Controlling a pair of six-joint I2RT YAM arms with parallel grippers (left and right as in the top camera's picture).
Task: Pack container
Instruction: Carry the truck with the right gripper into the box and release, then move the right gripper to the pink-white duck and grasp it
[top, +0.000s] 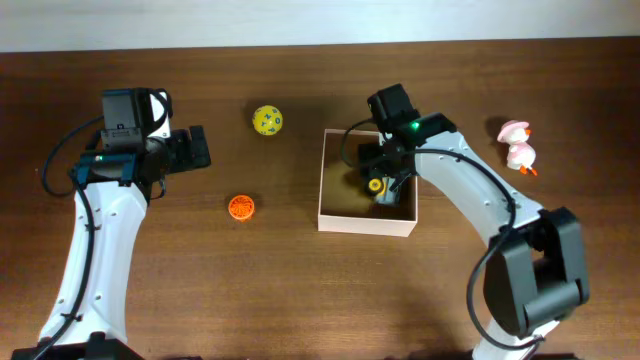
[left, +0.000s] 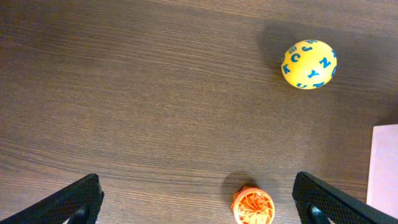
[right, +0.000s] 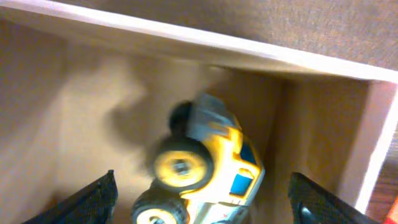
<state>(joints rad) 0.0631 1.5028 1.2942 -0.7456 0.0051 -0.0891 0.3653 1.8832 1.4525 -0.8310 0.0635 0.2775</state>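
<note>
The container (top: 340, 217) is a square white-walled box with a tan inside, right of the table's middle. A yellow and grey toy truck (top: 378, 187) lies on its side inside it, blurred in the right wrist view (right: 208, 168). My right gripper (right: 199, 214) is open inside the container (right: 186, 37), its fingers apart on either side of the truck. My left gripper (left: 199, 214) is open and empty over bare table. An orange ridged disc (left: 253, 206) lies between its fingers near the right one, and also shows in the overhead view (top: 241, 207).
A yellow ball with blue letters (top: 267, 120) lies left of the container, also in the left wrist view (left: 309, 63). A pink and white duck toy (top: 518, 147) lies at the far right. The container's white wall (left: 384, 168) shows at the left wrist view's right edge.
</note>
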